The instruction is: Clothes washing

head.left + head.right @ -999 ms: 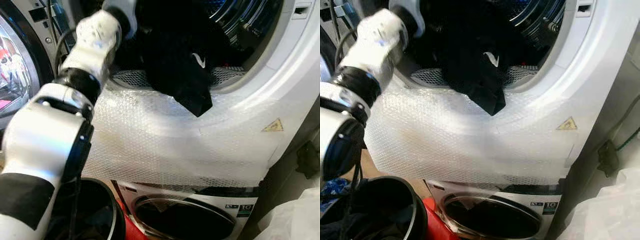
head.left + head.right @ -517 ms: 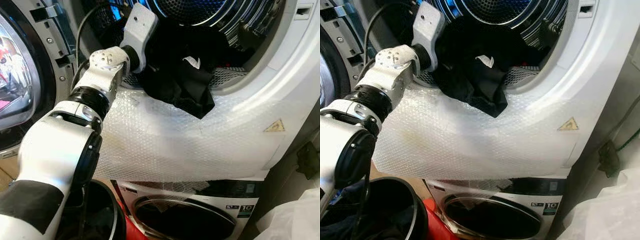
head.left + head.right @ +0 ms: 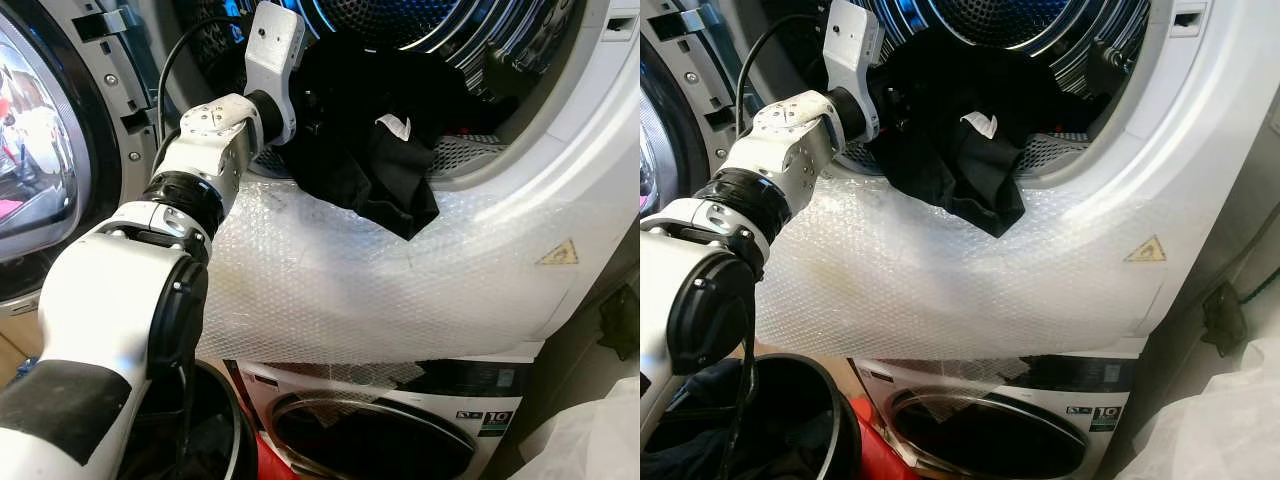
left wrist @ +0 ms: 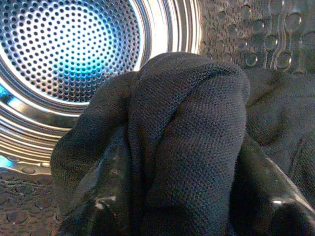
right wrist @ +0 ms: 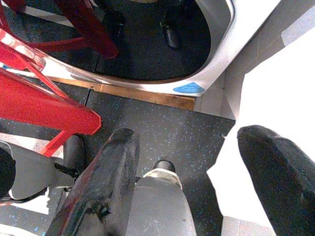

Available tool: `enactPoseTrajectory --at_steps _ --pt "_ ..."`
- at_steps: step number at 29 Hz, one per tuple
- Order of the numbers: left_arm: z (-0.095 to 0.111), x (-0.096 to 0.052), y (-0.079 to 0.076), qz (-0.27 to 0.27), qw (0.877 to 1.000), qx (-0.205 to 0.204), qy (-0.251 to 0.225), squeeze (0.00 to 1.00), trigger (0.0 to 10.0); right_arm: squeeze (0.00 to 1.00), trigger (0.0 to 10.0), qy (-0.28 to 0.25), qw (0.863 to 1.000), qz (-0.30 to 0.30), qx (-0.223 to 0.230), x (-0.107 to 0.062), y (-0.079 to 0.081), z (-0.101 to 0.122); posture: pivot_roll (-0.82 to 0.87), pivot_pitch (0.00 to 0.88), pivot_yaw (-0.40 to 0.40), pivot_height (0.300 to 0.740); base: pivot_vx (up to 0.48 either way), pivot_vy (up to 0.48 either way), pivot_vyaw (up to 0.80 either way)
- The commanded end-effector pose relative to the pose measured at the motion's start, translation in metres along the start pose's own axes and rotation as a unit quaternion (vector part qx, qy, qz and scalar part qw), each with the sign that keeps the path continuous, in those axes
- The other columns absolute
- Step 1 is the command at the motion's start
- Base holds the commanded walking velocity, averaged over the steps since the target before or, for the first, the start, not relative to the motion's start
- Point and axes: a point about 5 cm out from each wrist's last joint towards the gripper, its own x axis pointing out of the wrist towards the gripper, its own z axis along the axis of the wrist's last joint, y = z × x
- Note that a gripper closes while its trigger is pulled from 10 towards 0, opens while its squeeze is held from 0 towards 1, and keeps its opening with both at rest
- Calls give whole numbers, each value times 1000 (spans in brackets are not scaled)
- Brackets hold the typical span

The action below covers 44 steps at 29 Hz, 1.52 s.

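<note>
lining washer front (image 3: 560,190), bubble wrap (image 3: 380,290)

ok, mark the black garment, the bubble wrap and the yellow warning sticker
black garment (image 3: 375,185), left eye view, on the fold hanging over the drum's rim.
bubble wrap (image 3: 380,290), left eye view, mid-sheet below the door opening.
yellow warning sticker (image 3: 557,254), left eye view, centre of the triangle.

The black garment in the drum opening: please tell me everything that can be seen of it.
The black garment looks like a fine knit fabric, crumpled, with a small white label. It lies half inside the steel drum, and one corner hangs over the door rim onto the bubble wrap. The left gripper is shut on a bunched fold of it inside the drum.
</note>
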Motion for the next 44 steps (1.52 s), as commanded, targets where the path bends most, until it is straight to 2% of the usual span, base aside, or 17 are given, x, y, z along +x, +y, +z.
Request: enactPoseTrajectory --at_steps 1,10,15,17,24,26,28,29,30,34,41,44 --pt "9 -1 6 4 1000 4 1 1000 10000 0 10000 53 999 14 -3 -11 8 -29 -186 8 147 740 0 0 0" --pt "9 0 1 -36 994 85 55 1000 10000 0 10000 53 998 15 -3 -11 9 -28 -172 21 141 740 0 0 0" --pt "15 -1 0 -82 981 139 106 1000 10000 0 10000 54 998 20 -5 -9 12 -26 -150 16 141 740 0 0 0" --pt "16 -1 1 -86 980 144 105 1000 10000 0 10000 54 998 20 -5 -9 12 -26 -150 16 141 740 0 0 0" --pt "42 -5 7 -114 977 158 86 1000 10000 0 10000 53 998 29 -8 -10 19 -25 -125 0 144 740 0 0 0" --pt "55 -6 6 -137 979 135 67 1000 10000 0 10000 54 998 31 -8 -9 20 -24 -118 0 143 740 0 0 0" --pt "60 -7 6 -154 978 129 62 1000 10000 0 10000 54 998 32 -9 -9 20 -23 -111 0 143 740 0 0 0" --pt "62 -9 5 -171 975 127 61 659 10000 0 10000 54 998 32 -9 -9 20 -23 -111 0 143 740 0 0 0" --pt "64 -10 4 -191 971 129 62 0 10000 0 10000 53 998 32 -9 -9 20 -23 -104 0 143 740 0 0 0" --pt "62 -22 4 -273 948 143 77 0 10000 0 10000 52 998 34 -9 -8 22 -22 -99 0 145 740 0 0 0" --pt "62 -38 17 -280 943 153 93 0 10000 0 10000 53 998 35 -10 -9 23 -22 -98 0 148 740 0 0 0" --pt "67 -48 19 -301 938 140 100 0 10000 0 10000 54 998 38 -11 -9 24 -23 -93 0 149 740 0 0 0"
